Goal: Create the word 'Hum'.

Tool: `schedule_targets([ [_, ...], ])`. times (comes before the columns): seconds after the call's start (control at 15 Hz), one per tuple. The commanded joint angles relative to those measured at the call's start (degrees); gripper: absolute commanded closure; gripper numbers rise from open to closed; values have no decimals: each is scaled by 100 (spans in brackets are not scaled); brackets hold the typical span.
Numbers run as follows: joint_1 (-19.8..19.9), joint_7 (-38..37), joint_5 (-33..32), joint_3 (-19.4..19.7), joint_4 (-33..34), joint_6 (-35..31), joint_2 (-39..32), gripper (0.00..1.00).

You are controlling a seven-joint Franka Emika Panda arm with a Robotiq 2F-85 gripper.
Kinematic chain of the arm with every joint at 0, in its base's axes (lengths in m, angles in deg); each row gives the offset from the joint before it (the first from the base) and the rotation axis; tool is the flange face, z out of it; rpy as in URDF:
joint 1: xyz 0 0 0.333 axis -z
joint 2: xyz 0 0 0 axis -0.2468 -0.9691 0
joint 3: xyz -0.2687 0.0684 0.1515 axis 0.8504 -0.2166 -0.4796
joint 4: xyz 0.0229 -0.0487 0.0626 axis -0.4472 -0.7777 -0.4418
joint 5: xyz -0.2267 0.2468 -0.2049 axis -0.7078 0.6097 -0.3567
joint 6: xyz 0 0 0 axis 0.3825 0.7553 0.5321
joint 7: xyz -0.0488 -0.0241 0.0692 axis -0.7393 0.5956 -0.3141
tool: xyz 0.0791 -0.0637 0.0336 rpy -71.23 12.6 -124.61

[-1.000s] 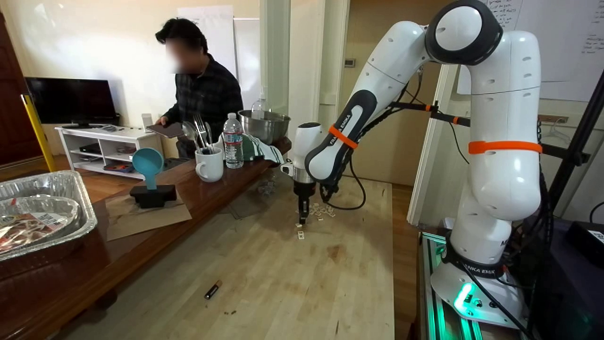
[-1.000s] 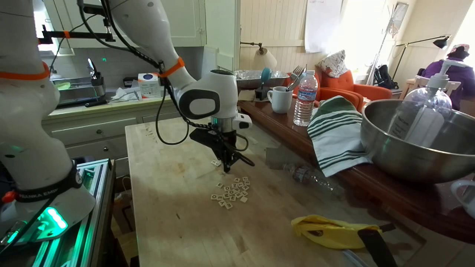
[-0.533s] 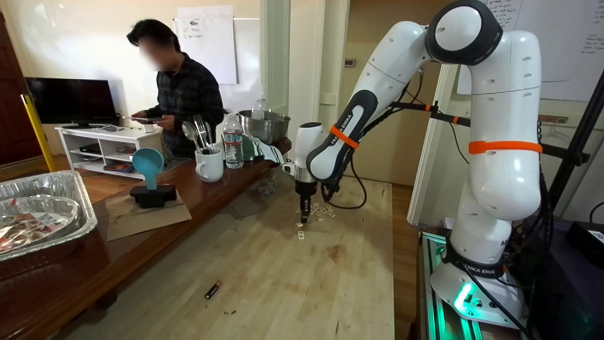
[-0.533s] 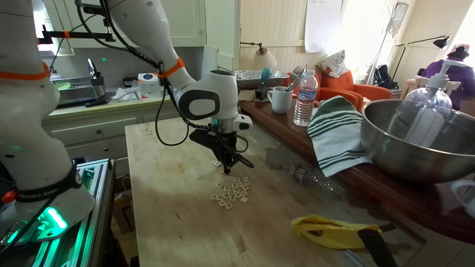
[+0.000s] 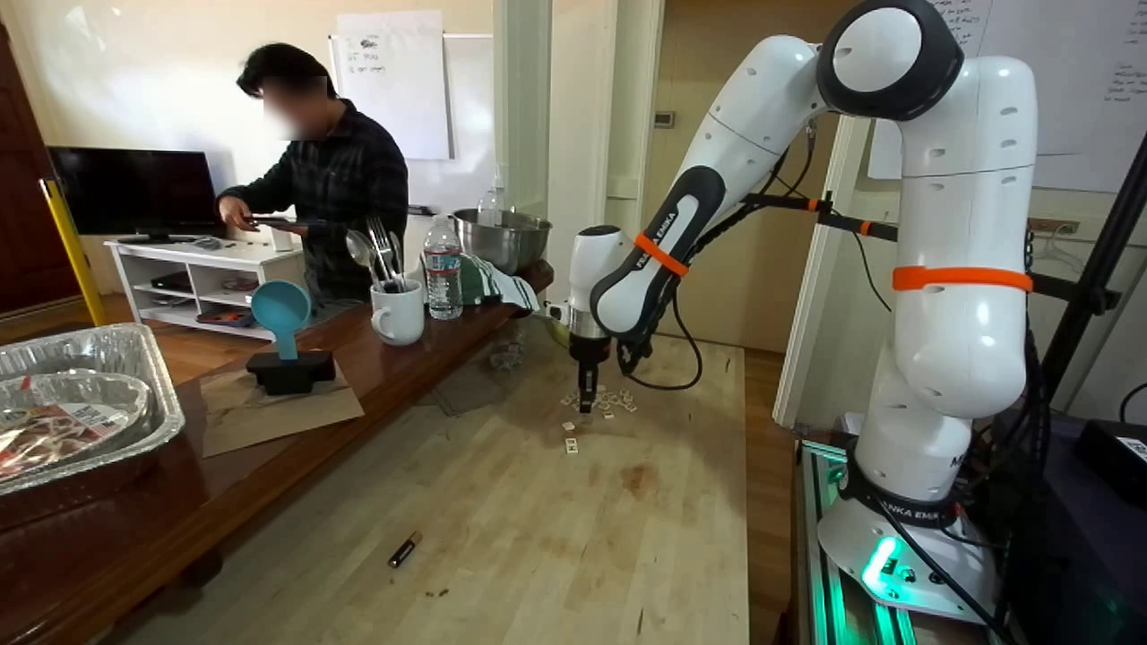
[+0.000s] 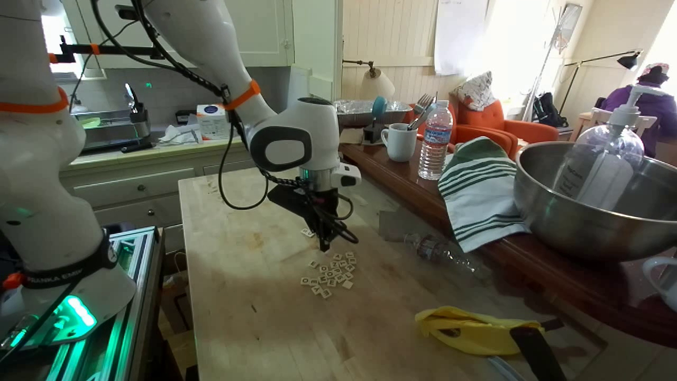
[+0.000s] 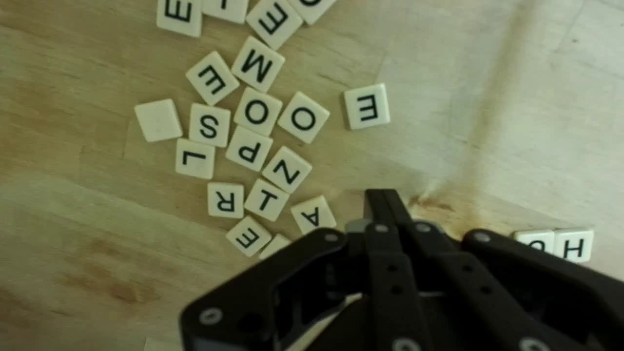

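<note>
While the gripper is being held over the table, its two fingers are being pressed side by side, the tips meeting, and nothing is being seen between them. In both exterior views this gripper is being pointed downward near the loose tiles; whether the table is being touched by the tips cannot be told.

Of the word 'Hum', two letters are being shown together: toward the right edge of the wrist view, the H tile is being touched at its side by the U tile, which is being partly hidden by the gripper. This pair is being separated from the loose tiles by a bare part of the table. What is being read as the third letter, the M tile, is being shown farther up in the same view, where it is being flanked by other letters; it is not yet being joined to the pair.

On the raised counter beside the table, a mug with cutlery, a water bottle, a striped towel and a metal bowl are being supported.
</note>
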Motion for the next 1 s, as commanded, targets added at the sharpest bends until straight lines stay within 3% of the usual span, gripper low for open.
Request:
schedule_targets([
  [0.0, 58, 191, 225, -179, -120, -152, 135, 100],
  [0.93, 354, 1157, 1246, -774, 192, -558, -450, 100],
])
